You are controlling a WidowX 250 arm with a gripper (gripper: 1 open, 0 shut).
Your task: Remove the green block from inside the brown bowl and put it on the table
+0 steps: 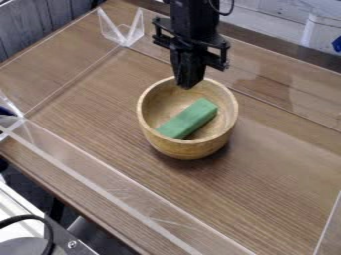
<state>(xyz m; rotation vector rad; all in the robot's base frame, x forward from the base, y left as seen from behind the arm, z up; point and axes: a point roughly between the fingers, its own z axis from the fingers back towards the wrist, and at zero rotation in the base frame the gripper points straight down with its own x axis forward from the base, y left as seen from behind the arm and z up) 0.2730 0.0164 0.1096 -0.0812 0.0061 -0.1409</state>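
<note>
The green block (188,119) lies slanted inside the brown bowl (189,142), which rests near the middle of the table (94,100). My gripper (190,82) hangs straight down over the bowl's far rim, just above and behind the block. Its dark fingers are pressed together, shut, with nothing between them. The gripper stays apart from the block.
Low clear acrylic walls (94,164) border the table on all sides. A clear bracket (123,30) stands at the far left corner. Bare wood lies left, right and in front of the bowl.
</note>
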